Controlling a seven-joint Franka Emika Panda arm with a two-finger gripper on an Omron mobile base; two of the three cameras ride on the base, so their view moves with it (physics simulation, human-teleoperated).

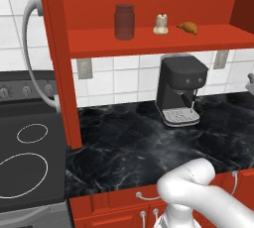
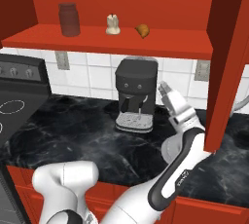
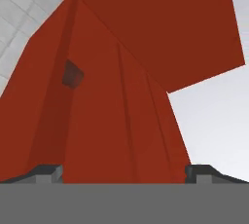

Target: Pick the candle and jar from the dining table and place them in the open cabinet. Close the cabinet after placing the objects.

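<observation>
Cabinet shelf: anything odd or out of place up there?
One oddity: a croissant lies on the cabinet shelf beside the candle and jar. Both task items stand upright, nothing spilled. The doors are still open; the gripper, jaws open, sits by the right door.

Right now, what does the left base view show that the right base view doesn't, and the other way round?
Left base view alone: the big stove rings seen in full, a grey handle on the open left cabinet door, and the silver drawer handles below the counter.

Right base view alone: the gripper, open and empty, raised beside the open cabinet door.

Both: the jar, the candle and a croissant standing apart on the cabinet shelf, with the coffee machine on the black counter beneath.
</observation>
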